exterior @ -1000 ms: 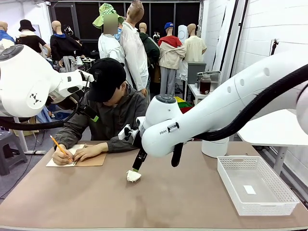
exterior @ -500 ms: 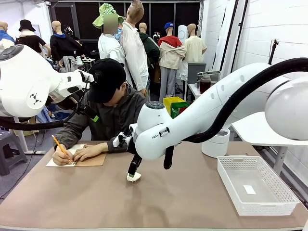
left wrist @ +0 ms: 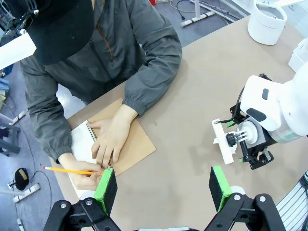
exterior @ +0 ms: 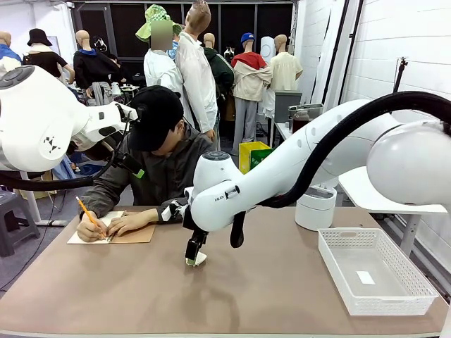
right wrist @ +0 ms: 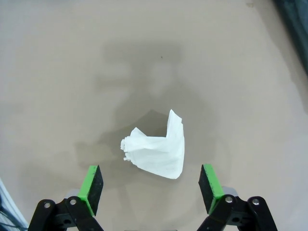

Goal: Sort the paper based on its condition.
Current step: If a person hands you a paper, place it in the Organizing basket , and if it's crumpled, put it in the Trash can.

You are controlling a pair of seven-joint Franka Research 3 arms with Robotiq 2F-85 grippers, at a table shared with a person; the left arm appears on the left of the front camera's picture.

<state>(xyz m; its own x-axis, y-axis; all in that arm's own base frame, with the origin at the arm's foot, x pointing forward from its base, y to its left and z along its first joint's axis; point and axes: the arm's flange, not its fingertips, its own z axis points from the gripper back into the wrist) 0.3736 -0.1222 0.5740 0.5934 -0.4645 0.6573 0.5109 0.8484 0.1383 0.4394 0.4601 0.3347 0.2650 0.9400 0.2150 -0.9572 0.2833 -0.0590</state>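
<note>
The crumpled paper (right wrist: 156,151) is seen lying on the counter (right wrist: 57,72), framed by the right hand (right wrist: 150,179), which is released, spread wide and empty. Should the hand be closed too high, only a loose flap may be pinched, and the light paper could be dropped or nudged aside.

Table top (exterior: 268,296): matt brown, smooth finish is seen. Paper (right wrist: 159,151): thin white sheet, crumpled and creased, matt. Right arm shell (exterior: 296,158): white plastic, glossy, light is reflected. Pads (right wrist: 91,185) of right gripper (right wrist: 150,179): green, matt, rubber-like. Basket (exterior: 391,306): white plastic mesh. Jacket (left wrist: 144,43): grey cloth, matt. Notepad backing (left wrist: 139,144): brown cardboard, matt.
</note>
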